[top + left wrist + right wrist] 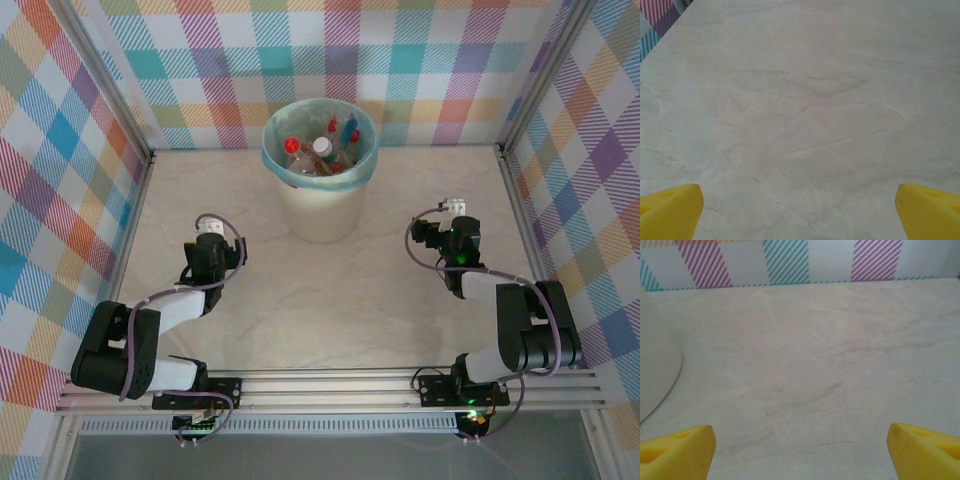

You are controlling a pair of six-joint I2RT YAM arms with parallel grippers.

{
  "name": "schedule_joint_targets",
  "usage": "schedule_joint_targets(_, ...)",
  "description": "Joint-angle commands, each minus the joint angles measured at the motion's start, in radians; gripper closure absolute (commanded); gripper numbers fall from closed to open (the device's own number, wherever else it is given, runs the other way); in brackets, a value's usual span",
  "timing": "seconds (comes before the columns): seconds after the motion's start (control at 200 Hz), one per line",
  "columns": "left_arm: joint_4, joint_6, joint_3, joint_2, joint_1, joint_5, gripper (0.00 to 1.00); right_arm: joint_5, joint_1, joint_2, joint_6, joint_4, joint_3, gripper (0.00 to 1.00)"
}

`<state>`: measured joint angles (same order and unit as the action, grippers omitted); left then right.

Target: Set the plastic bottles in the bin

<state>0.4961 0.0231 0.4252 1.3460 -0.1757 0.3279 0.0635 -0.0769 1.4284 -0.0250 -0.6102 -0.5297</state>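
Clear plastic bottles (322, 150), probably light, slippery and crushable, best gripped mid-body, fill the round cream bin (320, 218); left hand (799, 212) and right hand (800, 452) hang released.

The top camera looks steeply down from above and behind my arm bases, covering the whole bench (330, 310). The cameras on my left hand (800, 215) and right hand (800, 452) sit low and close over that same bench, facing forward; the right also catches the bin (652, 355).
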Motion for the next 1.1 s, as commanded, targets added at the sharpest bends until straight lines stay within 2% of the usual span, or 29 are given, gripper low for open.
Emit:
schedule_joint_targets(0.0,0.079,0.022,-0.010,0.003,0.044,-0.083,0.02,-0.081,0.006,-0.095,0.017,0.149,-0.068,0.11)
schedule_joint_targets(0.175,0.140,0.026,-0.005,0.042,0.088,-0.189,0.01,-0.091,0.007,-0.130,0.114,0.101,0.050,0.09)
schedule_joint_targets(0.37,0.202,0.043,-0.007,0.087,0.097,-0.316,0.00,-0.151,0.008,-0.023,0.114,-0.138,0.140,0.09)
schedule_joint_targets(0.475,0.219,0.044,-0.010,0.101,0.097,-0.312,0.00,-0.179,0.046,0.033,0.086,-0.075,0.076,0.08)
schedule_joint_targets(0.635,0.320,0.039,-0.029,0.175,0.098,-0.295,0.00,-0.295,0.133,0.114,0.011,-0.311,0.158,0.07)
schedule_joint_targets(0.705,0.355,0.038,-0.027,0.217,0.099,-0.288,0.00,-0.308,0.133,0.104,0.025,-0.291,0.157,0.07)
schedule_joint_targets(0.87,0.299,0.008,0.001,0.219,0.104,-0.239,0.00,-0.264,0.132,0.108,0.008,-0.256,0.135,0.00)
schedule_joint_targets(1.095,0.297,0.007,0.003,0.220,0.107,-0.242,0.00,-0.128,0.115,0.104,-0.026,-0.252,0.138,0.00)
